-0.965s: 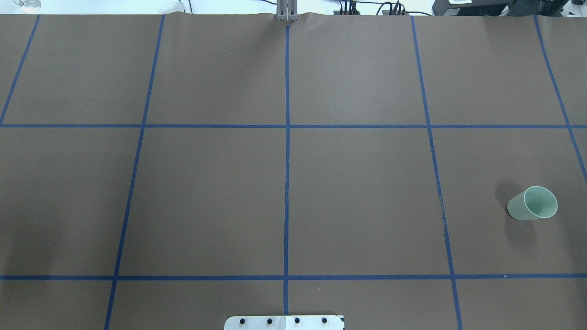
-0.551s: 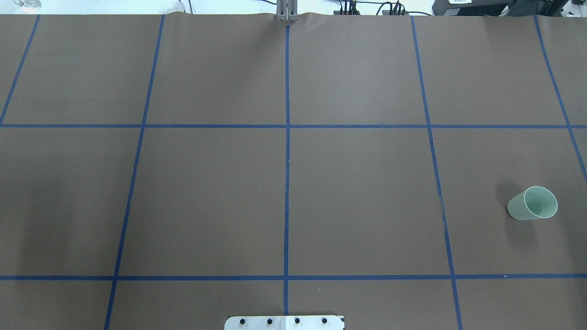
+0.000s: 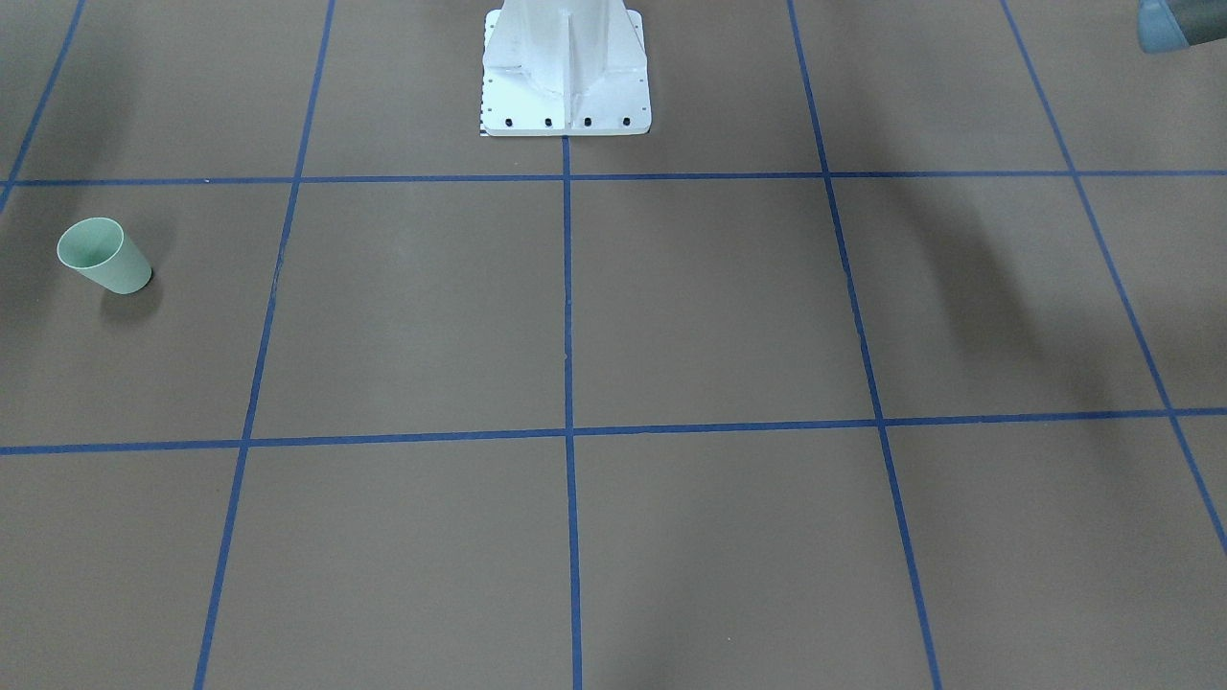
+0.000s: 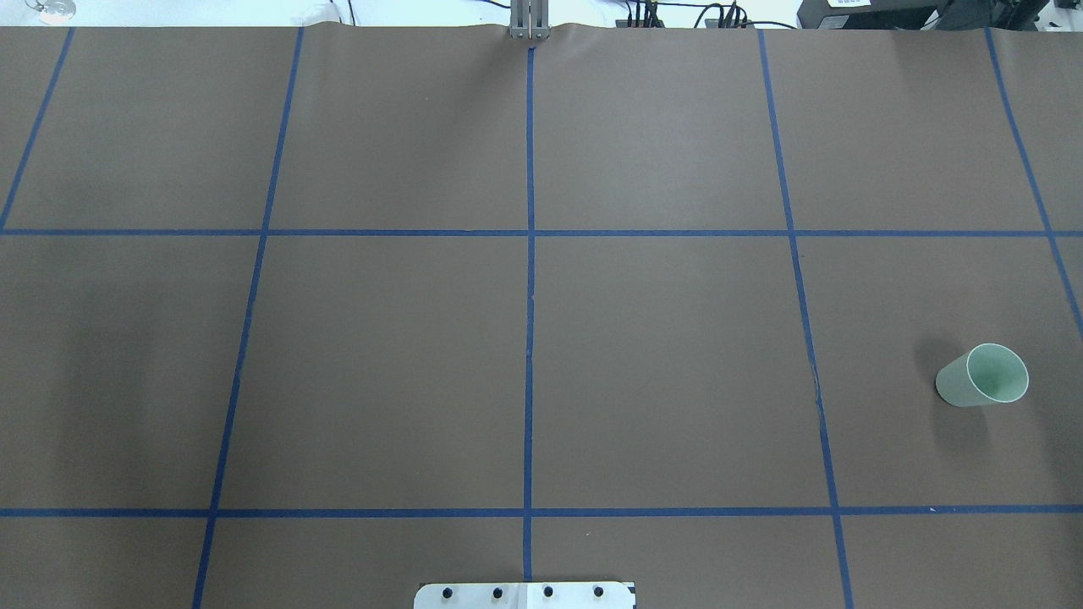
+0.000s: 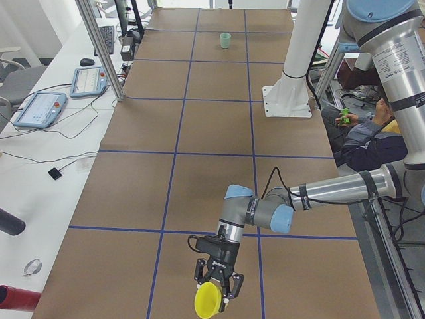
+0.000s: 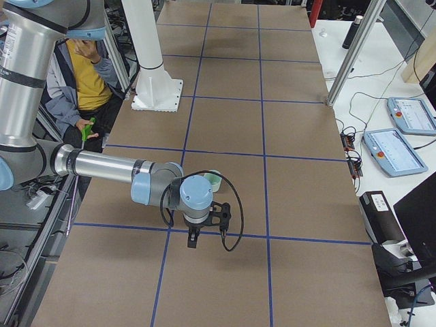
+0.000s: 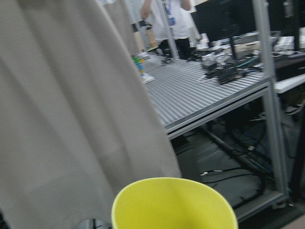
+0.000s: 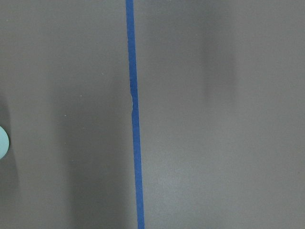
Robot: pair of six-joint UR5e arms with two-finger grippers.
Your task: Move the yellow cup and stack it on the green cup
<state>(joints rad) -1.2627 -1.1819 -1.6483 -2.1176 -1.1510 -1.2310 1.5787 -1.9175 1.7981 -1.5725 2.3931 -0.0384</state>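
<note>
The green cup (image 4: pixel 981 376) stands upright at the table's right side; it also shows in the front view (image 3: pixel 104 256) and far off in the left view (image 5: pixel 226 40). My left gripper (image 5: pixel 218 292) is beyond the table's left end, off the overhead view, and is shut on the yellow cup (image 5: pixel 206 302), held tilted in the air. The cup's rim fills the bottom of the left wrist view (image 7: pixel 174 205). My right gripper (image 6: pixel 193 238) points down at the table close to the green cup (image 6: pixel 214 180); it is open.
The white robot pedestal (image 3: pixel 566 67) stands at the table's near middle edge. Blue tape lines (image 4: pixel 529 338) divide the brown table cover into squares. A seated person (image 6: pixel 85 75) is beside the robot. Tablets (image 5: pixel 40 109) lie on a side bench.
The green cup has not moved. A faint shadow on the left part of the table has drifted to the right and faded.
</note>
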